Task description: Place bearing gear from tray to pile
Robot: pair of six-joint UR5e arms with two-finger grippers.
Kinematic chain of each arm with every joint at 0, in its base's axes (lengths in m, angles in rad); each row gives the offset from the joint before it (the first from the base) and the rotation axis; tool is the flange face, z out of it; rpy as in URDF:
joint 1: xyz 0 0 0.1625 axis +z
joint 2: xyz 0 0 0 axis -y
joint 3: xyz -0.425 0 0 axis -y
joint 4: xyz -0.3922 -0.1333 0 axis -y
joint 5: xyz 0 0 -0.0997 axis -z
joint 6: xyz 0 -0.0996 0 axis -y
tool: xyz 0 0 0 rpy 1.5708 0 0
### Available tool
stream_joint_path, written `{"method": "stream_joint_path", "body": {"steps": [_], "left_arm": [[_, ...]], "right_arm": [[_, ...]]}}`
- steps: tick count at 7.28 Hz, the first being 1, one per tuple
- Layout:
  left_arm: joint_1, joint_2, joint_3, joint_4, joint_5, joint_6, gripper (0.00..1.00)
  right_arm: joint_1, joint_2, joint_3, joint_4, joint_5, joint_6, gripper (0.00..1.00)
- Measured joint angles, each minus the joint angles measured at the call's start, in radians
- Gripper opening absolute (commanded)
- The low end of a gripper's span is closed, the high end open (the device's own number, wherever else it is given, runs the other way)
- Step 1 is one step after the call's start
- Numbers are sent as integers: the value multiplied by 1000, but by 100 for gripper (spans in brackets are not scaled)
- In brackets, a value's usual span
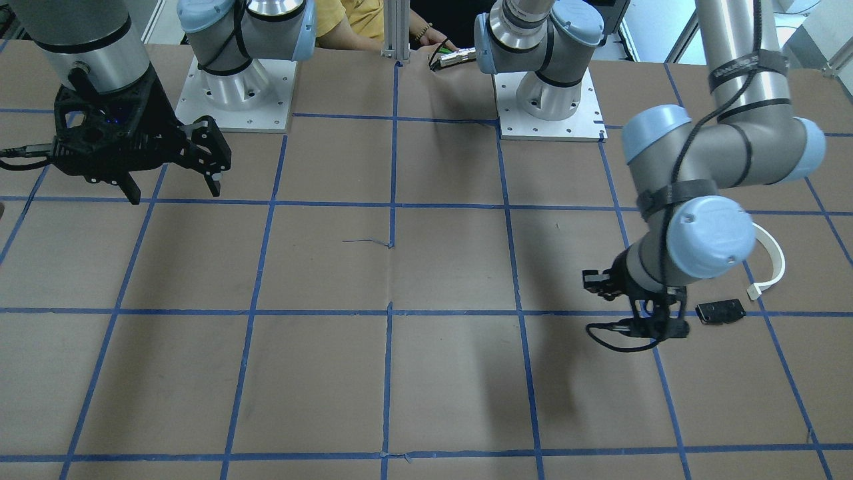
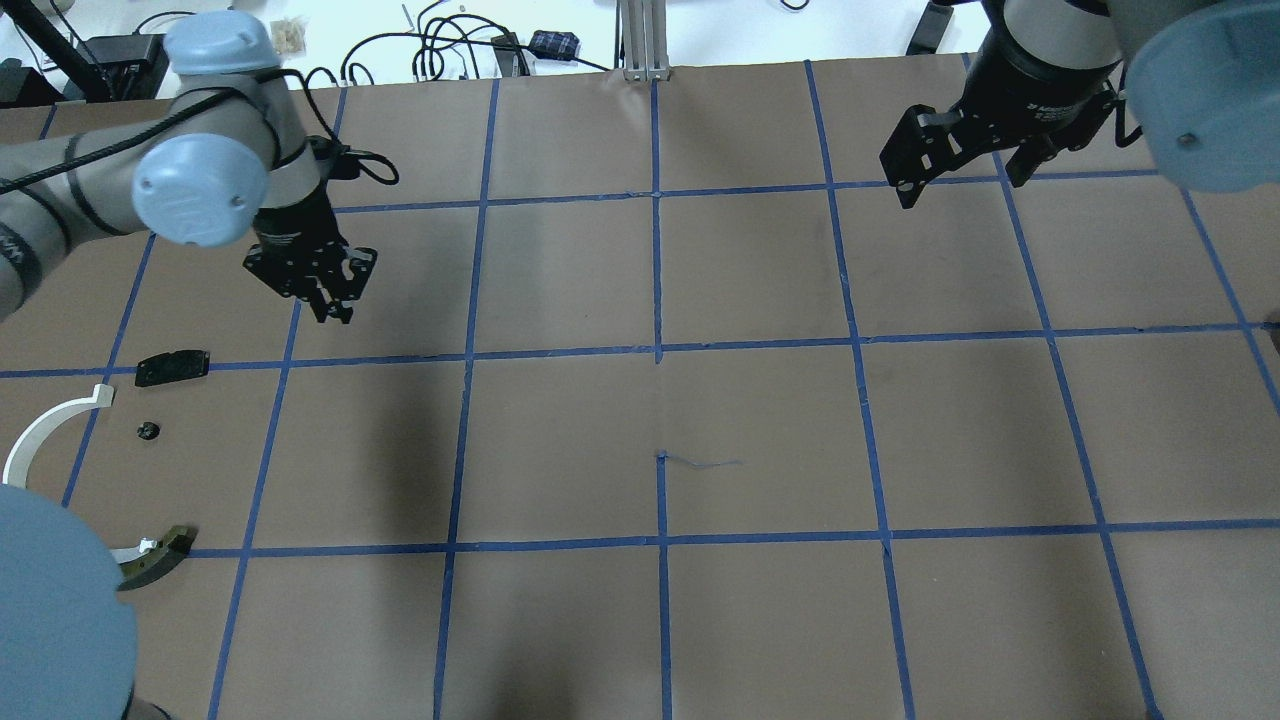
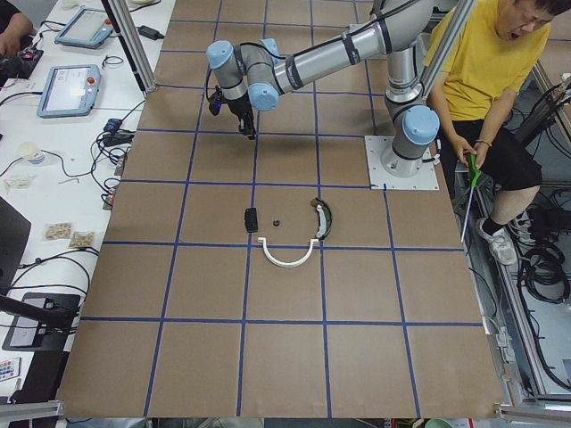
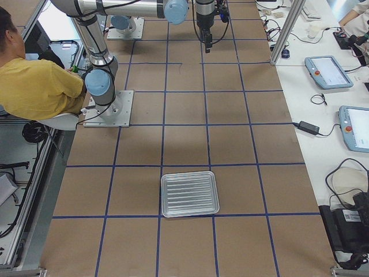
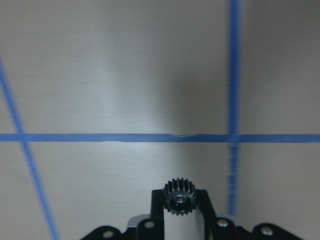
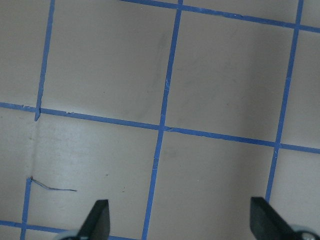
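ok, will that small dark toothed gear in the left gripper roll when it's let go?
Likely rolls if it lands on edge: the small dark toothed metal gear is round, and the brown paper tabletop looks flat. Its teeth may slow it. It looks rigid and light, held at the tips of the left gripper, so a small slip could drop it.

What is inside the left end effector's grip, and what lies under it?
A small toothed gear is clamped in the left end effector. Under it: brown table with blue tape lines. The gear's far face is hidden.
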Motion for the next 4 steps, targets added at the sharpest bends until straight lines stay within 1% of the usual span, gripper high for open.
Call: {"method": "stream_joint_path", "body": {"steps": [1, 3, 4], "left_arm": [[103, 3, -12, -2, 7, 91, 0], [289, 0, -67, 15, 10, 241, 0], [350, -9, -93, 35, 16, 283, 0]], "right_arm": [[-3, 0, 0, 0, 1, 0, 100], [-6, -1, 2, 1, 2, 1, 100], [-6, -3, 2, 1, 2, 2, 100]]}}
